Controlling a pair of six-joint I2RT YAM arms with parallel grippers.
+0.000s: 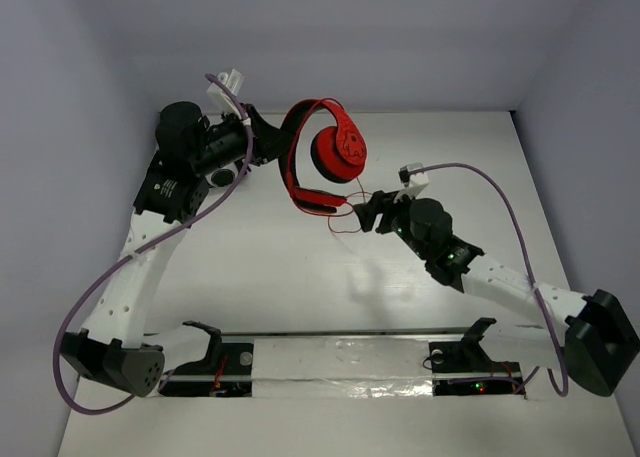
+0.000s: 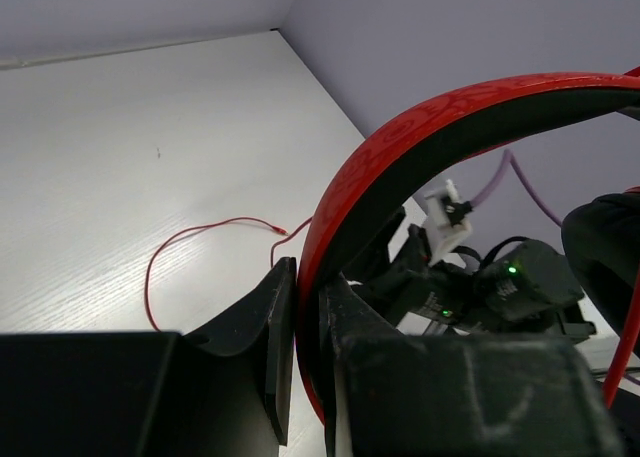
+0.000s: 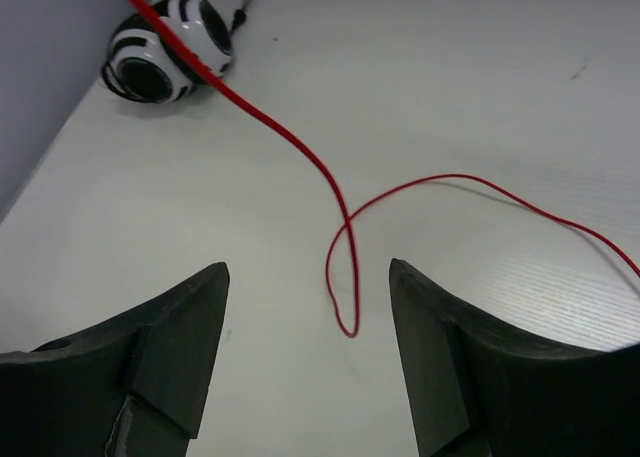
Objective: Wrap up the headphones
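Note:
The red headphones point(image 1: 337, 149) hang from my left gripper point(image 1: 278, 137), which is shut on the red-and-black headband point(image 2: 430, 127). The headband is pinched between the jaws of the left gripper point(image 2: 305, 277). One round ear cup faces the top camera and the other end point(image 1: 320, 199) points down toward the table. The thin red cable point(image 1: 352, 217) trails from the headphones onto the table. My right gripper point(image 1: 362, 215) is open, well above the table. In the right wrist view a loop of cable point(image 3: 340, 247) lies between the open jaws of the right gripper point(image 3: 308, 267), untouched. Cable also shows in the left wrist view point(image 2: 190, 235).
A white and black object lies near the left wall, under my left arm point(image 1: 222, 175). The right arm point(image 2: 500, 287) is to the right of the headband. Walls close the table at the back and sides. A foil-covered strip point(image 1: 340, 362) runs along the near edge.

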